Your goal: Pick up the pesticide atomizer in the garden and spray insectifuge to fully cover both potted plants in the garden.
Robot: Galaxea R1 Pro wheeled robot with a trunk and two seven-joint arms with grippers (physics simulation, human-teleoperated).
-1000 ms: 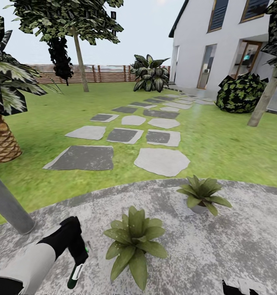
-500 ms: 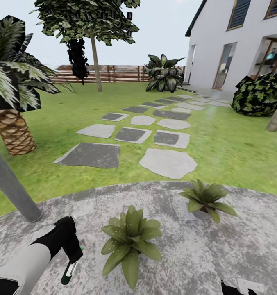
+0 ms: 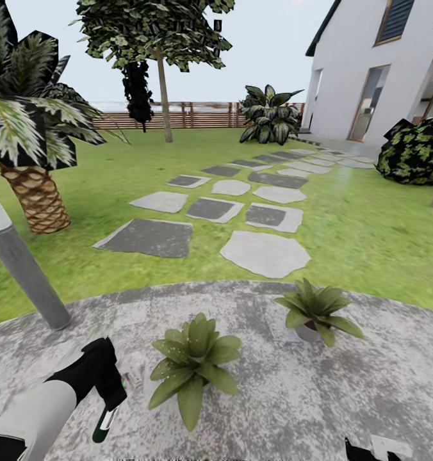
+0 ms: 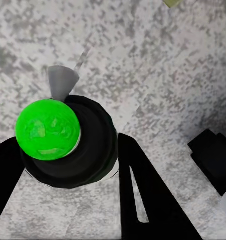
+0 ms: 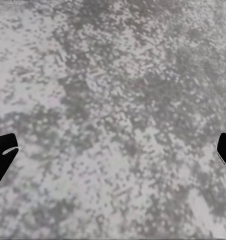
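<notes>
At lower left of the head view, your left gripper clamps the pesticide atomizer, long axis pointing down at the paved patio, green tip seen end-on from the wrist. Nearer potted plant lies at 2 o'clock, just beside; farther potted plant beyond, nothing between. Right gripper fingers spread wide, empty.

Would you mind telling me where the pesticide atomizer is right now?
The pesticide atomizer is held in the left gripper at the head view's lower left, over the grey paved patio, just left of the nearer potted plant.
</notes>
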